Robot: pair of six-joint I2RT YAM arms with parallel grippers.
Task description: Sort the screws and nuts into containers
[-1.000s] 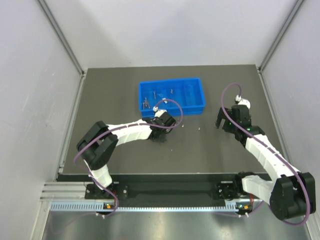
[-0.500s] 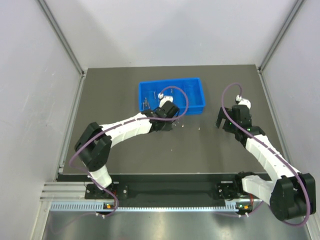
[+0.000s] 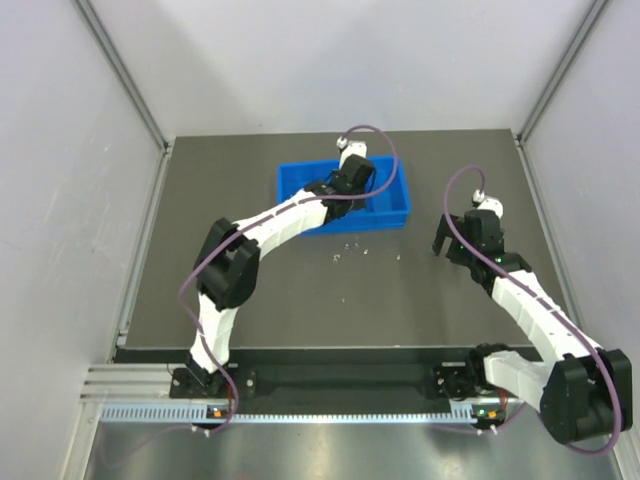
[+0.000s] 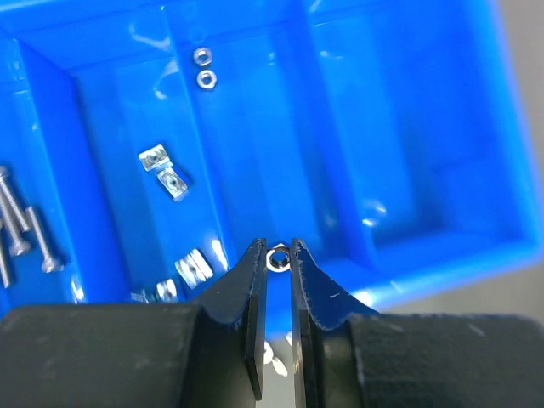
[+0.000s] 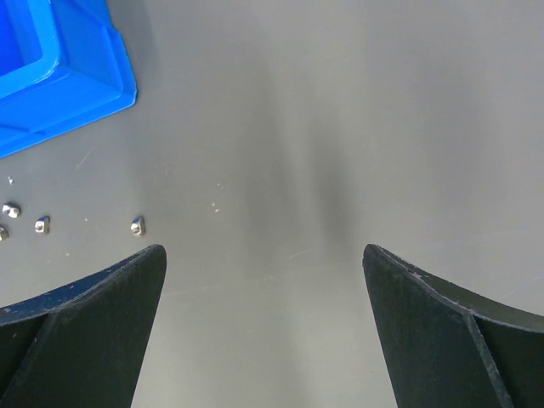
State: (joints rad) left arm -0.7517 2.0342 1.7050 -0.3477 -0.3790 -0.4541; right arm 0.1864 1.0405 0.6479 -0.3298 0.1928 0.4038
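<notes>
My left gripper hangs over the blue tray, shut on one small silvery nut pinched at its fingertips. From above, the left gripper is over the tray's middle sections. Below it, two nuts lie in one compartment, some blocky silvery pieces in the next one to the left, and several screws lie in the far-left compartment. My right gripper stands open above bare table, right of the tray. In the top view the right gripper holds nothing.
Loose small metal pieces lie on the dark table just in front of the tray, with one more further right. The right wrist view shows three of them at its left edge. Grey walls enclose the table.
My left arm has swung from the table in front of the tray up and back over the tray, carrying the nut. The right arm has not moved.
</notes>
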